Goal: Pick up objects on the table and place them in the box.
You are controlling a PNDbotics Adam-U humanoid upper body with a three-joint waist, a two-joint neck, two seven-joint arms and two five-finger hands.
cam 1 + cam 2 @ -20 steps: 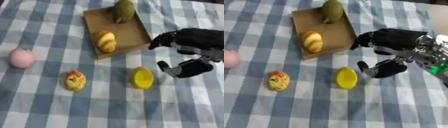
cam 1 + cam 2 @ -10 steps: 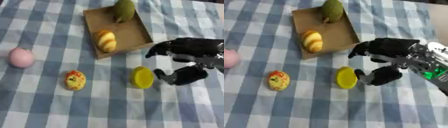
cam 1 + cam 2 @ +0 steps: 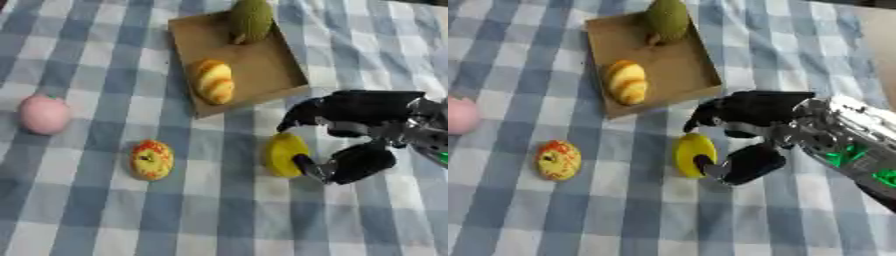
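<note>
Here the right hand (image 3: pixel 350 131) brackets the yellow object (image 3: pixel 285 154), fingers and thumb spread, not yet closed — a glancing close could nudge the object aside on the table (image 3: pixel 105 220) — away from the box (image 3: pixel 262 75).

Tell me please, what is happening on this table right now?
The robot's right hand is open around a yellow object on the checkered tablecloth, fingers above it and thumb below. The cardboard box already holds a green fruit and a bread-like piece. A pink object and a yellow-red one wait on the cloth.

a blue and white checked tablecloth (image 3: pixel 105 215) covers most of the table.
</note>
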